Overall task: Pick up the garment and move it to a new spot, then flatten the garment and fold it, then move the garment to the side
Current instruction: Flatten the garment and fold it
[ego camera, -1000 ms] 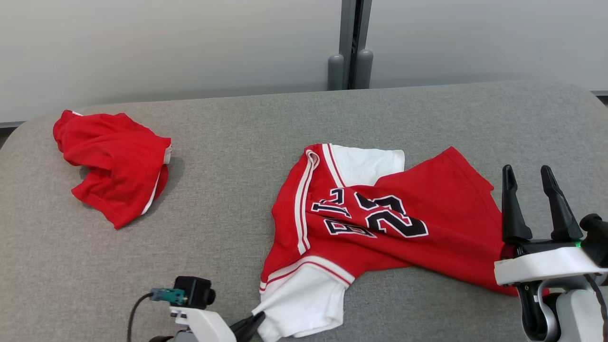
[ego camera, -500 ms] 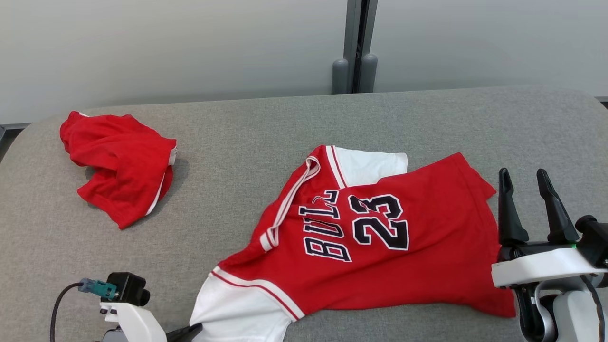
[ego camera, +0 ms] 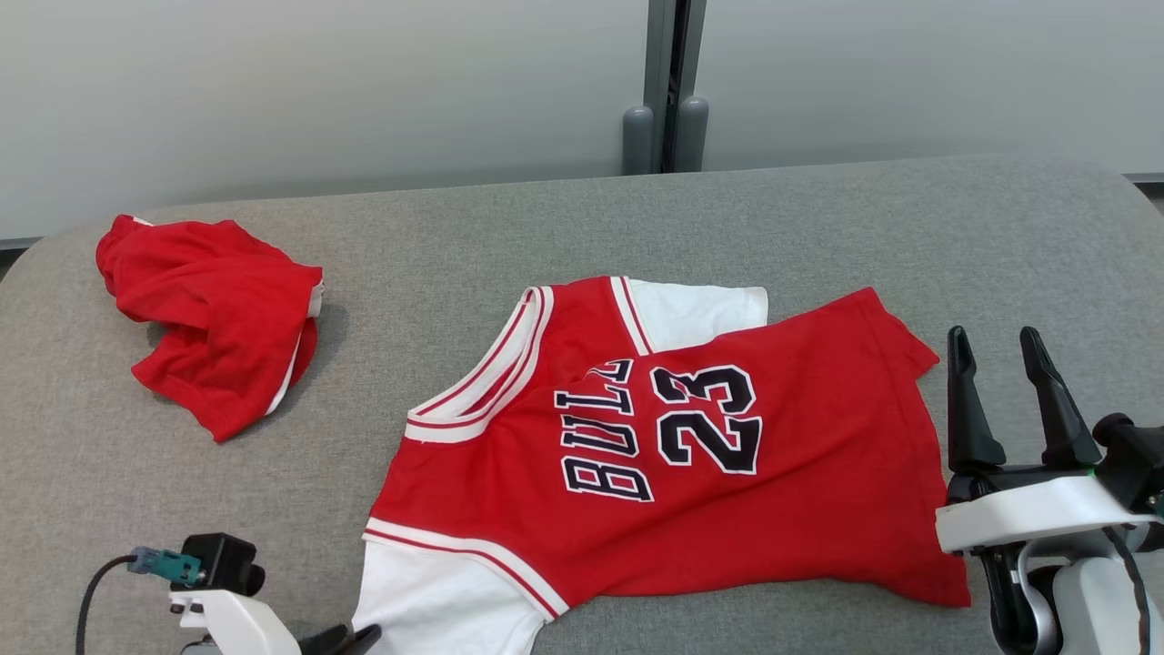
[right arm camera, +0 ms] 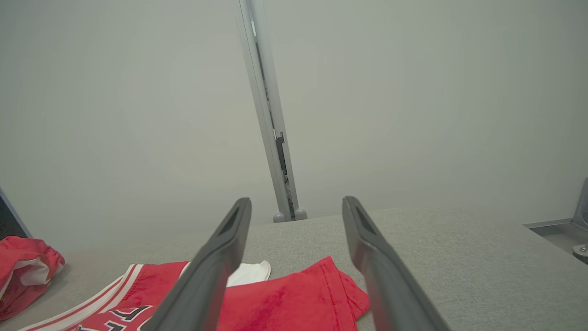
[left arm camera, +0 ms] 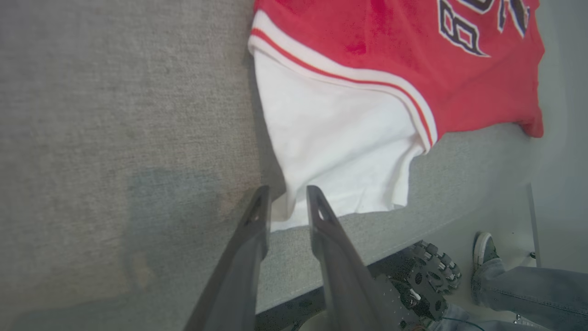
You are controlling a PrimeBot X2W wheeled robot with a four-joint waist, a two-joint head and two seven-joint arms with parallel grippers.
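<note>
The garment [ego camera: 655,455], a red jersey with white sleeves and dark lettering, lies spread across the grey table [ego camera: 546,227]. My left gripper [ego camera: 353,634] sits at the table's near edge beside the near white sleeve [left arm camera: 340,119]. In the left wrist view, my left gripper [left arm camera: 288,189] has its fingers a little apart, and the sleeve's corner lies on the table between the tips. My right gripper [ego camera: 991,335] hovers open just right of the jersey's hem, holding nothing. In the right wrist view, my right gripper [right arm camera: 296,200] points at the back wall above the jersey [right arm camera: 285,299].
A second red garment [ego camera: 218,318] lies crumpled at the table's far left, also seen as a red heap [right arm camera: 23,266]. A grey post [ego camera: 668,86] stands behind the table. Below the near table edge are a person's shoe [left arm camera: 482,248] and the robot's base wheel [left arm camera: 427,271].
The jersey's near sleeve and shoulder were drawn out to the left, so the chest now lies flat. My left gripper moved left with it and its fingers have parted. The right gripper stayed put.
</note>
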